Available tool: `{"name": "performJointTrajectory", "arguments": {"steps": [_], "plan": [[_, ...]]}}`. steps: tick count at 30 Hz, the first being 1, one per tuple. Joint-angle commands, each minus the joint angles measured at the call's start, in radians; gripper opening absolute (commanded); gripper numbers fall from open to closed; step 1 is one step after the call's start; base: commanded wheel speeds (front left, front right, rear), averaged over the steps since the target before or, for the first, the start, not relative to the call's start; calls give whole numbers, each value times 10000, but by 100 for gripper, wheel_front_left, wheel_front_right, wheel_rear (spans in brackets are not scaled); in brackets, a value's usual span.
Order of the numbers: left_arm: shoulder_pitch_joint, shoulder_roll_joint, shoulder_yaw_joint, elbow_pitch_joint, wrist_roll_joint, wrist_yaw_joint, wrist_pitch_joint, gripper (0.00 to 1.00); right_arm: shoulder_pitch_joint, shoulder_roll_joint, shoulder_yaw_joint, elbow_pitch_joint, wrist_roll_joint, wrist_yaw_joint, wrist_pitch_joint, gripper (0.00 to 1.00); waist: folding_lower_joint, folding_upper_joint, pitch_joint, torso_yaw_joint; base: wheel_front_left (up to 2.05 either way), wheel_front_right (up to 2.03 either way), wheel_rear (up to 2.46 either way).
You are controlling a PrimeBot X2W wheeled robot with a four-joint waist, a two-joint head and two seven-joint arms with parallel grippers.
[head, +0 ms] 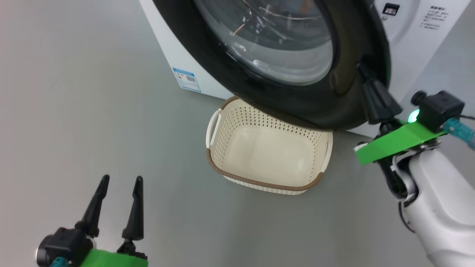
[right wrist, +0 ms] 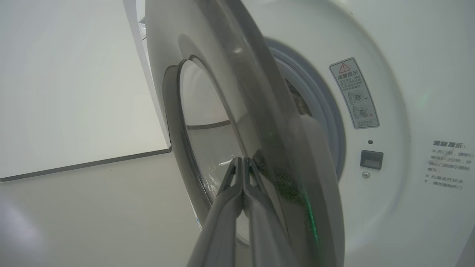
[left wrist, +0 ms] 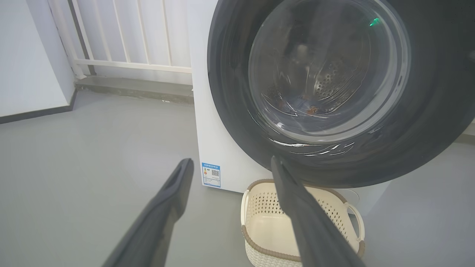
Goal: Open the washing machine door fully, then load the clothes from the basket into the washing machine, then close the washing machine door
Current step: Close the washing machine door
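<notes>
Washing machine (left wrist: 219, 122): is standing on the grey floor with its mouth partly covered. The loading steps are judged done and the closing step to be in hand.
Washing machine door (head: 282, 55): is hanging ajar. In the right wrist view a wedge of gap is showing between its black frame and the grey-blue rubber ring (right wrist: 319, 107).
Basket (head: 259, 184): is sitting on the floor just below the door's lower edge, with nothing lying in it. It is low enough that the swing looks unobstructed, though the clearance is hard to judge.
Right gripper (right wrist: 242, 161): is pressing its two fingers together with nothing between them, the joined tips lying against the outer face of the door frame near its free edge.
Left gripper (head: 122, 179): is hovering above bare floor with its fingers spread apart and holding nothing, well clear of the door's path.
Clothes (left wrist: 300, 105): are appearing as blue and orange patches low in the drum, seen through the glass. Nothing seems to be trailing over the ring.
Latch socket (right wrist: 371, 159): is waiting on the white front beside the ring.
Technique: pushing near the free edge, square to the frame so the tips are not sliding on the gloss, and following through until the door is seating flush.
</notes>
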Motion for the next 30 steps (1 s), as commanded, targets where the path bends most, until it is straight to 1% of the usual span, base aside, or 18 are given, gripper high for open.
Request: {"name": "performJointTrajectory", "arguments": {"steps": [1,9,22,30], "plan": [[-383,82,242,-361,-101,6,-67,100,-402,-143,-128,-112,-68,-4,-51,0,-1,0,311,178,0,0,0],[-668,-20,-12,-485,-174,6,-67,100,-984,-476,-521,188,-63,-4,-51,0,-1,0,775,419,0,0,0],[-1419,-183,-599,-631,-389,6,-67,100,-2392,-962,-1208,607,-201,-4,-51,0,-1,0,1811,909,0,0,0],[-1734,-223,-836,-690,-497,6,-67,100,-3226,-1040,-1728,729,-407,-4,-51,0,-1,0,2283,1119,0,0,0]]}}
